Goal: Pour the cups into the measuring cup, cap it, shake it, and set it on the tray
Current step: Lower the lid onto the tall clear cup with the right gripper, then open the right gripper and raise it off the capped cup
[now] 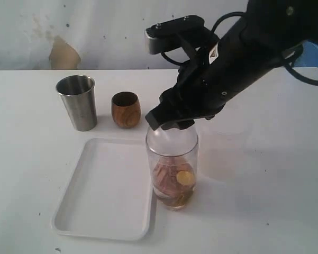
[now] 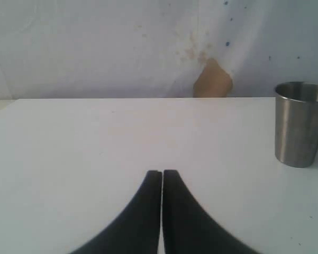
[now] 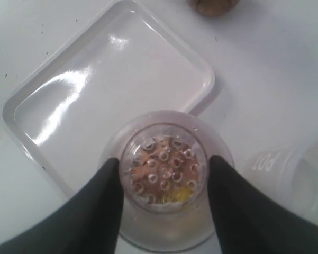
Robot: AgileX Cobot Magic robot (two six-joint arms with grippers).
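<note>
Beside the tray (image 1: 103, 185), on the table (image 1: 264, 185), the measuring cup (image 1: 172, 159) stands upright with its lid (image 3: 166, 120) fitted and brown and yellow pieces inside. Right gripper (image 3: 164, 160): clamped on the lid's knob. Left gripper (image 2: 162, 174): fingers together, empty. Steel tumbler (image 1: 78, 101) and wood-grain cup (image 1: 126, 109) stand behind the tray.
</note>
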